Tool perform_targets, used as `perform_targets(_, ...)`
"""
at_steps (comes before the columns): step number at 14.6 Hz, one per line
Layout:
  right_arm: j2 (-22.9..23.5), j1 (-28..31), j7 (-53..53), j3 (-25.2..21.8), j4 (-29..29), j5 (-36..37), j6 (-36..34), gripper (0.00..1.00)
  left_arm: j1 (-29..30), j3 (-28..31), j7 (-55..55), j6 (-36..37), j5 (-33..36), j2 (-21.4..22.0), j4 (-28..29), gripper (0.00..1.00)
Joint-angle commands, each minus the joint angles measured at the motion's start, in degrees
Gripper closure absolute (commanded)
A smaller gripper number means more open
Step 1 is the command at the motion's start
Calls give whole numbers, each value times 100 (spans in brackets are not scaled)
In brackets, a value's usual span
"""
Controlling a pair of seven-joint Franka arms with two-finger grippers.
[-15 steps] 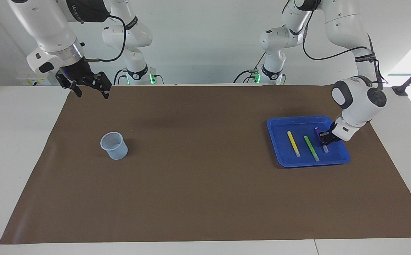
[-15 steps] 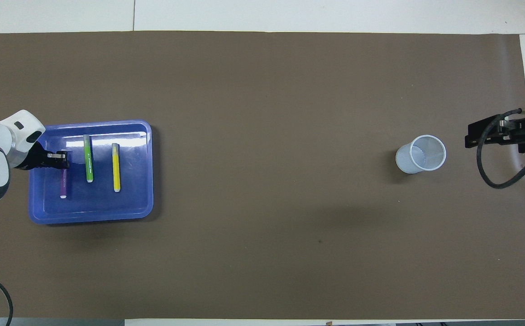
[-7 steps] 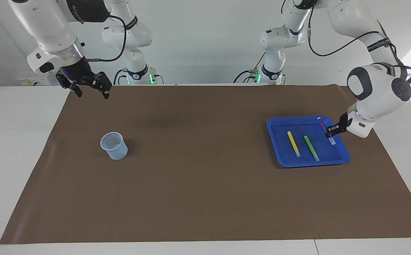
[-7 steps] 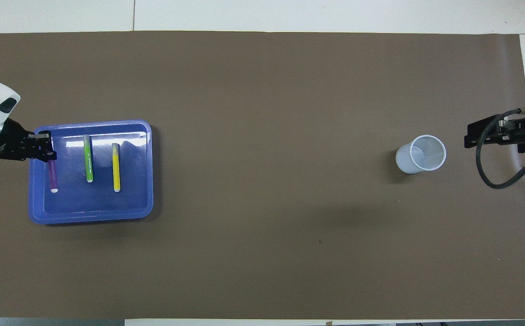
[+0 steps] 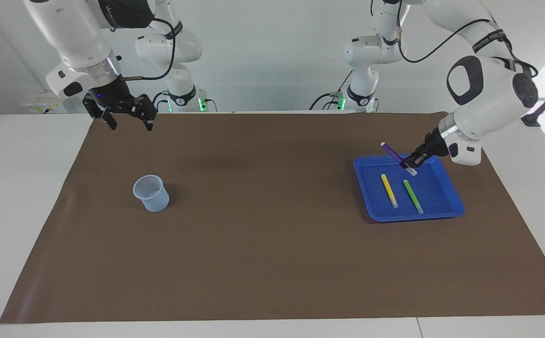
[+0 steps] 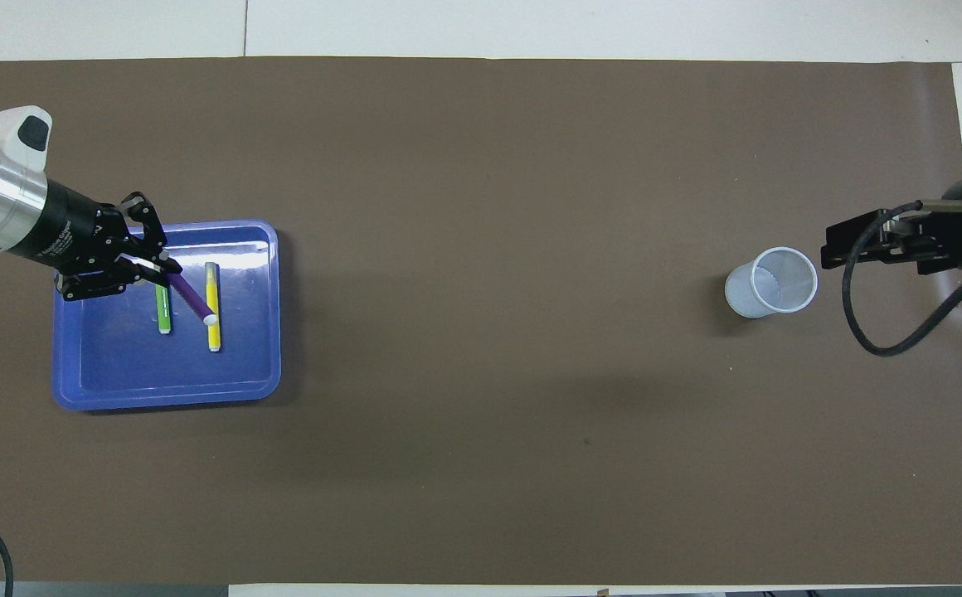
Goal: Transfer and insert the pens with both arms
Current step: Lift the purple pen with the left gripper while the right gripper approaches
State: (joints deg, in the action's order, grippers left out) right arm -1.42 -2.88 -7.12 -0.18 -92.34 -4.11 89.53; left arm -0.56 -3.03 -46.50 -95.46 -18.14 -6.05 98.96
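Purple pen [image 5: 394, 156] now lifted clear of blue tray [image 5: 371, 206], clamped tight in left gripper [image 5: 409, 162], tilted over tray. Yellow pen [image 5: 389, 190] and green pen [image 5: 412, 196] left lying in tray. Right gripper [image 5: 124, 121] held wide open, empty, shifted slightly, above mat near cup [image 5: 151, 192]. Handover judged next.
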Motion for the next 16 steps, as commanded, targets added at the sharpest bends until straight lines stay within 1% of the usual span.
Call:
perform_targets(1, -86, 16, -17, 61, -258, -572, 318, 0, -14, -66, -1374, 90, -775, 323, 97, 100)
perform_targets(2, -95, -36, -35, 166, -276, -704, 389, 0, -32, -92, -1849, 46, -1031, 350, 97, 100)
perform_targets(4, -86, -229, -210, 194, -276, -1090, 591, 0, -32, -189, -2685, -7, -1602, 481, 184, 100)
perform_targets(6, -86, -396, -403, 194, -276, -1565, 653, 0, -119, -242, -3065, -287, -2172, 770, 596, 100)
perform_targets(8, -95, -528, -719, 202, -285, -2109, 653, 0, -347, -251, -3433, -638, -2648, 1026, 1026, 100)
perform_targets(10, -95, -634, -1132, 211, -320, -2584, 714, 0, -777, -251, -3848, -1200, -2922, 1263, 1448, 100)
perform_targets(11, -95, -722, -1290, 211, -320, -2708, 819, 0, -944, -251, -3919, -1481, -3079, 1386, 1659, 100)
perform_targets(13, -86, -941, -1633, 211, -320, -2885, 1092, 0, -1139, -251, -4182, -2026, -3720, 1571, 2055, 100)
perform_targets(16, -25, -1389, -2021, 211, -320, -2903, 1513, 0, -1508, -251, -4288, -2511, -4029, 1721, 2381, 100)
